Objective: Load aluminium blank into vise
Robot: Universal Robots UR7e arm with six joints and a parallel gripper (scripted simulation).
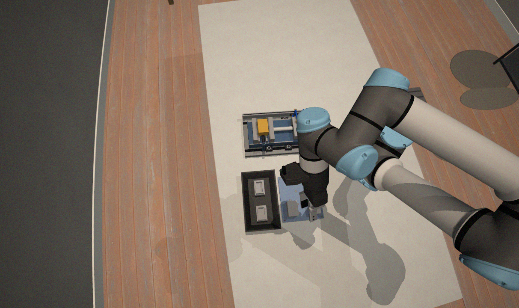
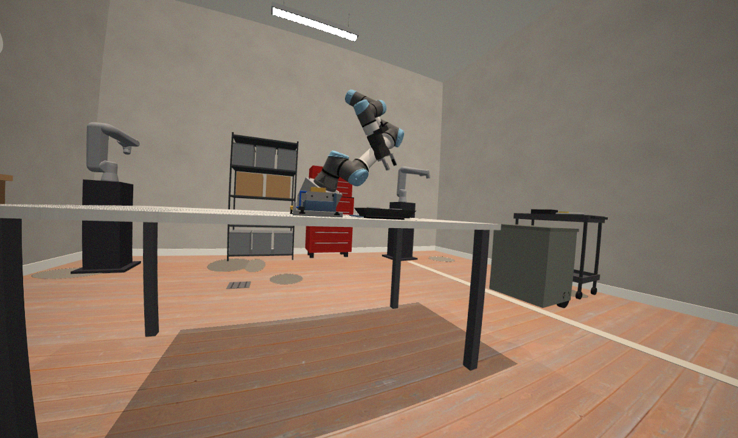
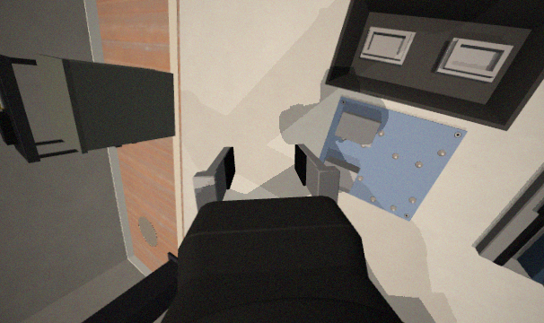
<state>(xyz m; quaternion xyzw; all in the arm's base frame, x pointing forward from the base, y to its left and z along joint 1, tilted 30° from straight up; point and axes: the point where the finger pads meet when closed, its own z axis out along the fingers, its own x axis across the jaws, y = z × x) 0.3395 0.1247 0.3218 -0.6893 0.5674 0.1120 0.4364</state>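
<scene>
My gripper is open and empty. It hangs well above the table, over the near edge of the blue infeed plate. In the wrist view my fingers frame bare mat just beside the plate. One grey aluminium blank lies flat on the plate. A second blank is mostly hidden behind my right finger. A brass blank sits in the vise. The black outfeed tray holds two finished parts, pocket up.
Small pins stud the free part of the infeed plate. The tray stands directly beside the plate, and the vise is just beyond both. The table's edge is close in the wrist view, with a grey cabinet on the floor beyond it.
</scene>
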